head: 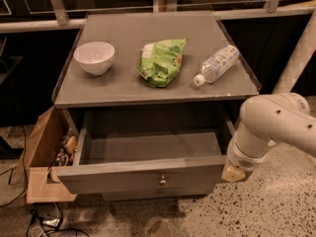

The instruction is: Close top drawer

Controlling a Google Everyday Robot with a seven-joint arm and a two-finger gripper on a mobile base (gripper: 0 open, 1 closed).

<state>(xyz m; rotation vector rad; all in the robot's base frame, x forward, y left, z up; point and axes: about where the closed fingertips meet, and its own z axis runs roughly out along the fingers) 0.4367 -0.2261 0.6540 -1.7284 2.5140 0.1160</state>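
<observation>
Grey wooden top drawer [123, 174], round-knobbed, is standing pulled out below the flat grey tabletop [123, 83]. White robot arm's gripper [231, 173] is hanging seemingly against the drawer front's right end; wide or narrow, I cannot tell.

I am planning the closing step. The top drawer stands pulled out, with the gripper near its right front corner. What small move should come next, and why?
Probably push the gripper forward against the right end of the top drawer's front. The drawer stands far open, and the gripper sits low at its front panel's right end, where a push could slip off.
</observation>
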